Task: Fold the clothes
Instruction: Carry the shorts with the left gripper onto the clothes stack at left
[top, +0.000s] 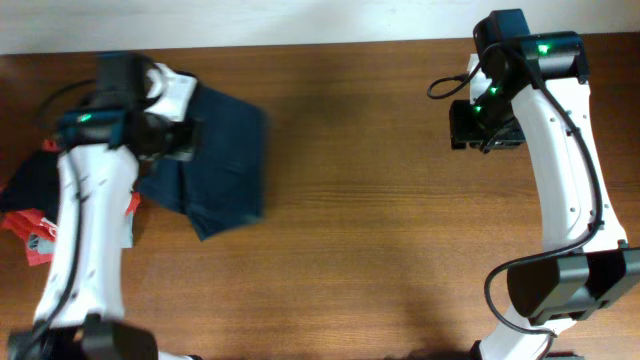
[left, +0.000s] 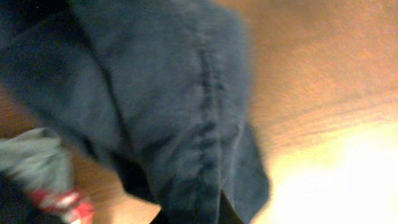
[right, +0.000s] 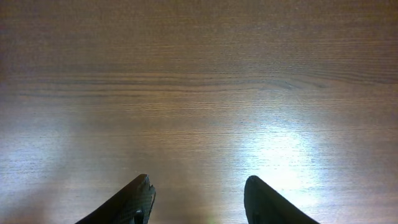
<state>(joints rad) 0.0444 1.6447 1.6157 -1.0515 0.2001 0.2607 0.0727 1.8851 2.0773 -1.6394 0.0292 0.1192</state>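
Note:
Among the clothes is one dark navy-blue garment (top: 228, 165), folded into a rough block at the table's back left and blurred at its right edge. My left gripper (top: 188, 138) is over its left part. In the left wrist view the navy cloth (left: 174, 106) fills most of the frame with a seam down the middle. It bunches between the dark fingertips (left: 202, 214) at the bottom edge, so the gripper looks shut on it. My right gripper (right: 198, 193) is open and empty well above bare wood, at the back right in the overhead view (top: 485, 128).
A pile of other clothes lies at the far left: red (top: 30, 232), black (top: 30, 180) and white (top: 180, 88) pieces. Grey and red cloth (left: 43, 171) shows in the left wrist view. The wooden table (top: 400, 220) stretches between the arms.

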